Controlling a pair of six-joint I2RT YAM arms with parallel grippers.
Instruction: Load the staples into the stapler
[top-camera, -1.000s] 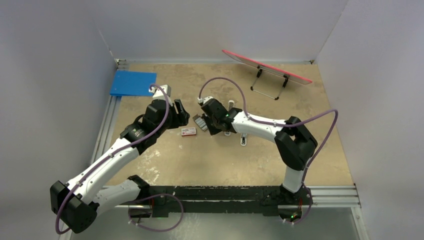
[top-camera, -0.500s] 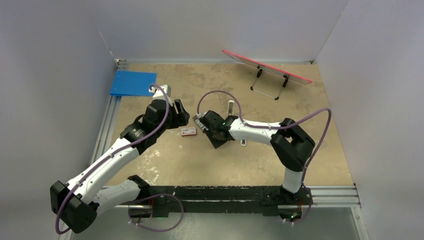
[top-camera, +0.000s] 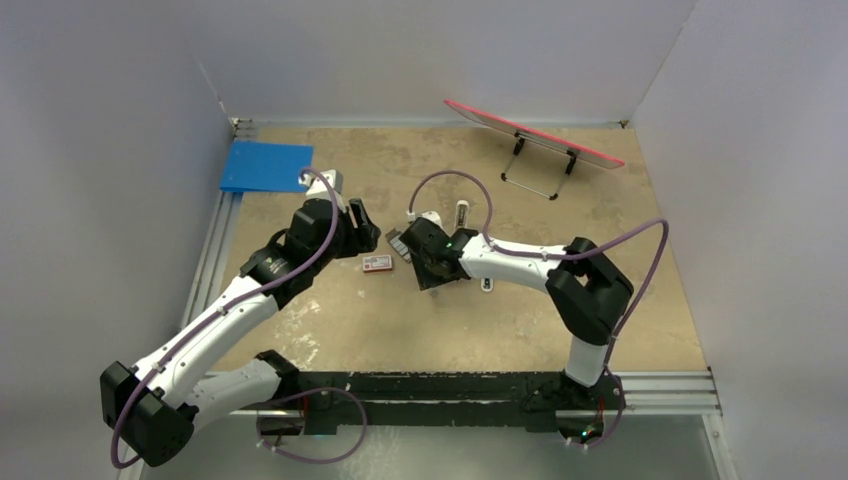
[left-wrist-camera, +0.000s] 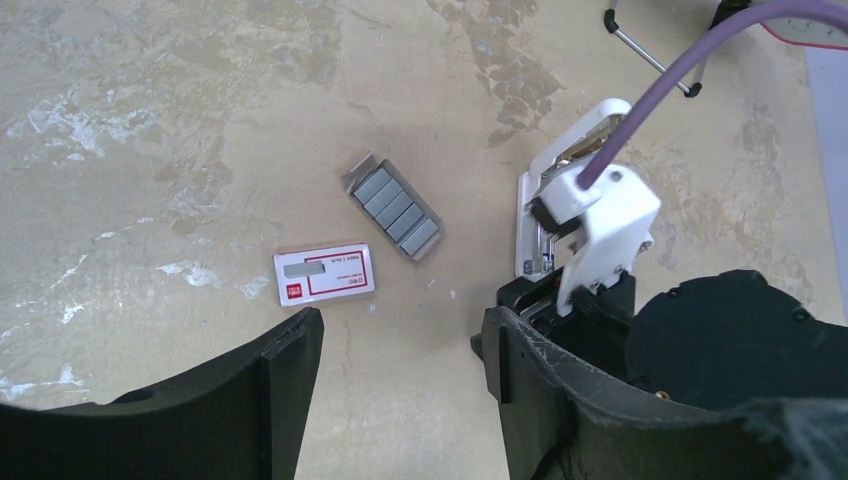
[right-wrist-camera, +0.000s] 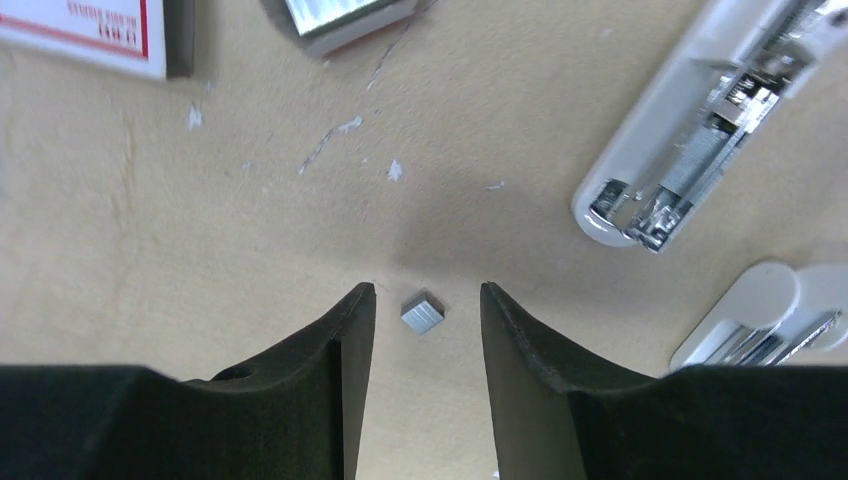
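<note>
The left arm (top-camera: 225, 316) and right arm (top-camera: 515, 255) bend toward each other; left gripper (left-wrist-camera: 400, 330) is tilted well to the side and right gripper (right-wrist-camera: 424, 293) faces roughly down, jaws apart.

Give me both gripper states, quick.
Left gripper: open, holding nothing.
Right gripper: open, straddling a small staple block, not gripping it.

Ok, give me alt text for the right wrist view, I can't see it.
The right gripper is open over the table, a small grey block of staples lying between its fingers. The opened white stapler lies at upper right, the red-and-white box at upper left.
</note>
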